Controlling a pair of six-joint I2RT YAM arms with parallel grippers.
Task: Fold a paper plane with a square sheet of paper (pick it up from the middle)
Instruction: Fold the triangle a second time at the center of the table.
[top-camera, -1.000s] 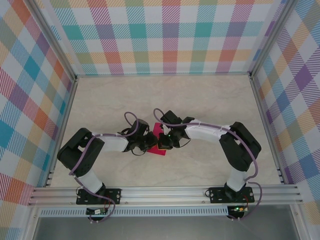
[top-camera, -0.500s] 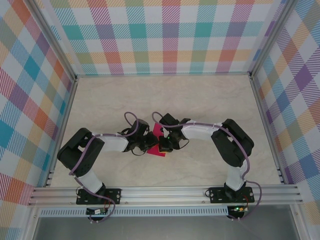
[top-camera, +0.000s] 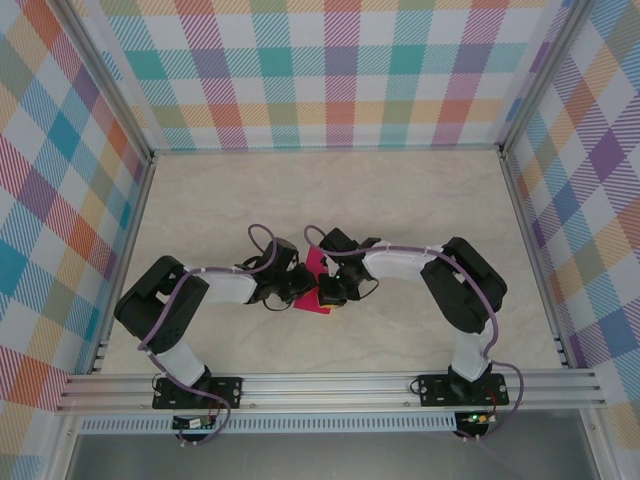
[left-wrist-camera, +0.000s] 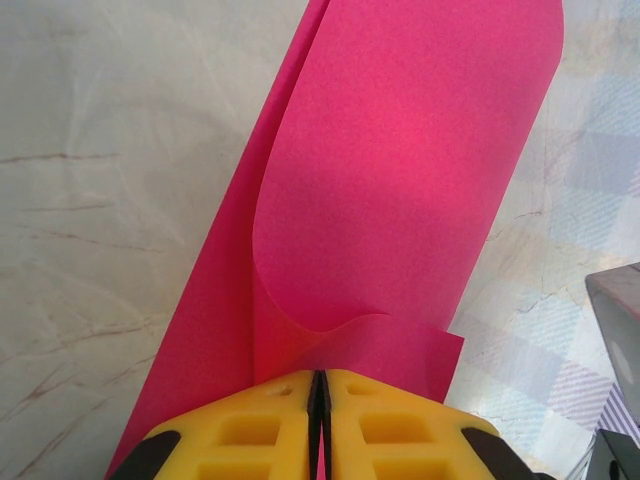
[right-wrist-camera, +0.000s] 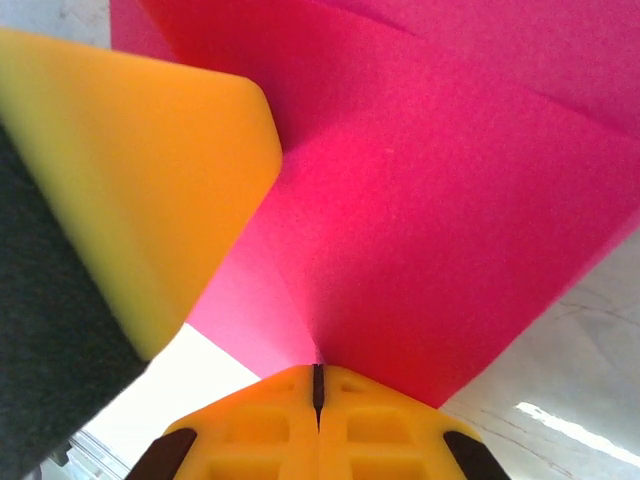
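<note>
You found the square sheet of paper (top-camera: 316, 261) near the middle of the table (top-camera: 420, 200), between the two wrists. The left gripper (top-camera: 300, 291) sat at its left and the right gripper (top-camera: 326, 293) at its right, tips just beside each other. In your left wrist view, the sheet (left-wrist-camera: 400, 180) ran forward from the left gripper (left-wrist-camera: 318, 378), which was slightly open over its near part. Its upper layer curled over the lower, and the table (left-wrist-camera: 100, 150) lay beneath. In your right wrist view, the sheet (right-wrist-camera: 450, 200) ran forward from the closed right gripper (right-wrist-camera: 317, 372), with one of the left gripper's fingers (right-wrist-camera: 150, 180) to the left.

Bright even light; soft shadows; wrist close-ups blurred near lens.
</note>
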